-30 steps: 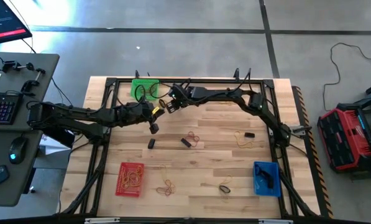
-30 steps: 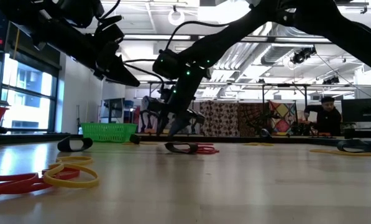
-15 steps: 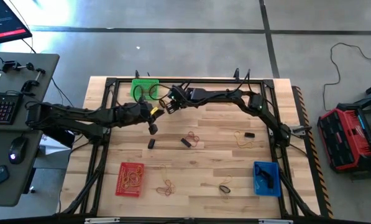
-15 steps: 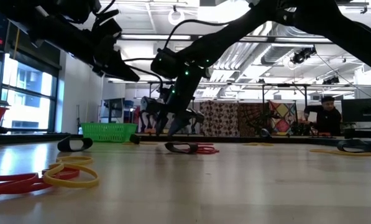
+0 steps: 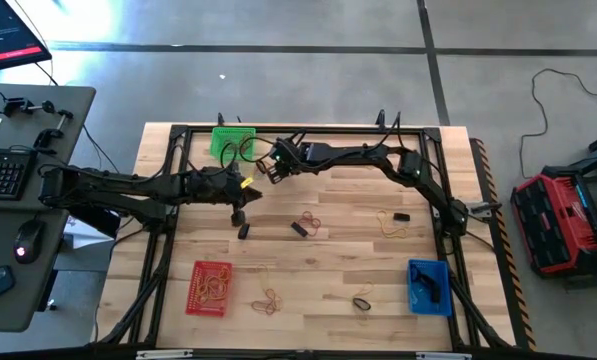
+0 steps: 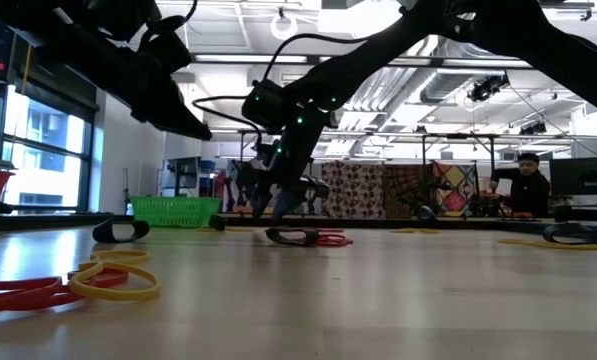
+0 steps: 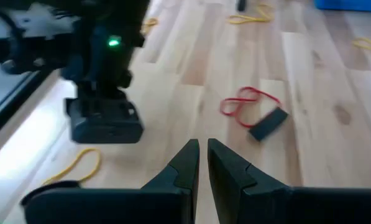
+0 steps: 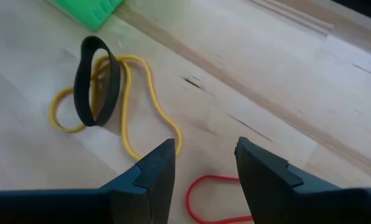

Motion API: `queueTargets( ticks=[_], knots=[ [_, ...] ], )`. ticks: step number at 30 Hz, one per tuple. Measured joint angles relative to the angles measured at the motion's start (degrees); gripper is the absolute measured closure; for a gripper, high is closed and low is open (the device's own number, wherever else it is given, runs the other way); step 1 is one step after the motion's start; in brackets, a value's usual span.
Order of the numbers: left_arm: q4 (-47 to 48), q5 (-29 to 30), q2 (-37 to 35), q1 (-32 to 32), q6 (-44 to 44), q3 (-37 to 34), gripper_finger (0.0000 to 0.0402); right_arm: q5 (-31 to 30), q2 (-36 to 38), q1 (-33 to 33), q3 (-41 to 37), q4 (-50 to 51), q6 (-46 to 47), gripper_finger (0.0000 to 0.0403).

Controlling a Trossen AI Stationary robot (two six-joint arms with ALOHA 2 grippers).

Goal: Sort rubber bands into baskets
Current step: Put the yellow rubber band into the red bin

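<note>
Left gripper (image 5: 238, 214) hovered over worktop (image 5: 348, 270), black band (image 5: 244, 231) just beyond its fingers. Right gripper (image 5: 268, 171) sat near green basket (image 5: 232, 141), yellow band just beside its fingers. Black band with red loop (image 5: 303, 227) lay apart from left fingers, toward worktop middle. Red basket (image 5: 210, 288) held yellow loops, well apart from both grippers. Blue basket (image 5: 429, 286) held dark bands, far from right fingers. Yellow band and black band (image 5: 395, 222) lay between.

One basket (image 5: 232, 141) at table's (image 5: 358, 255) far edge, two baskets (image 5: 210, 287) (image 5: 428, 286) near front corners, bands (image 5: 268, 297) seemingly scattered between
</note>
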State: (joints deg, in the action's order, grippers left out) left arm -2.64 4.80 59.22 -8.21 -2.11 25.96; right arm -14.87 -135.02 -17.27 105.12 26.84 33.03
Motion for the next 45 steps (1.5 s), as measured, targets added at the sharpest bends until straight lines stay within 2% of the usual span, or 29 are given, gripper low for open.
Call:
queueTargets(
  ticks=[5, 9, 15, 23, 31, 35, 36, 41, 45],
  knots=[
    [0.3, 0.1, 0.0, 0.0, -0.7, 0.0, 0.0383, -1.1, -0.1, 0.2, 0.0, -0.1, -0.5, 0.0245],
    [-4.8, 0.4, -1.1, 0.0, -0.1, -3.7, 0.0392, -3.2, -1.0, 1.0, 0.0, 0.1, -2.1, 0.0245],
    [-8.7, 0.5, -6.2, 0.0, 3.4, -9.4, 0.0399, -3.4, -1.0, 1.2, 0.0, -0.2, -2.4, 0.0245],
    [-9.3, 0.6, -12.5, 0.0, 3.4, -11.0, 0.0399, -3.6, -1.0, 1.2, 0.0, -0.6, -1.9, 0.0245],
    [-8.9, 0.6, -13.5, 0.0, 3.0, -11.0, 0.0399, 2.7, 0.1, 0.8, 0.2, -0.4, -2.4, 0.0258],
    [-8.5, 0.6, -13.5, 0.0, 3.0, -11.1, 0.0399, 9.2, 0.2, 1.5, 0.2, -6.0, -6.2, 0.0278],
    [-8.5, 0.6, -13.5, 0.0, 3.0, -11.1, 0.0399, 9.3, 0.1, 2.1, 0.2, -7.5, -6.4, 0.0281],
    [-8.0, 0.5, -13.5, 0.0, 3.4, -11.1, 0.0399, 3.0, -0.2, 2.9, 0.3, -5.6, -6.9, 0.0285],
    [-8.0, 0.5, -13.5, 0.0, 3.5, -11.1, 0.0399, 1.0, -0.4, 1.9, -0.3, -5.4, -5.2, 0.0283]
  ],
)
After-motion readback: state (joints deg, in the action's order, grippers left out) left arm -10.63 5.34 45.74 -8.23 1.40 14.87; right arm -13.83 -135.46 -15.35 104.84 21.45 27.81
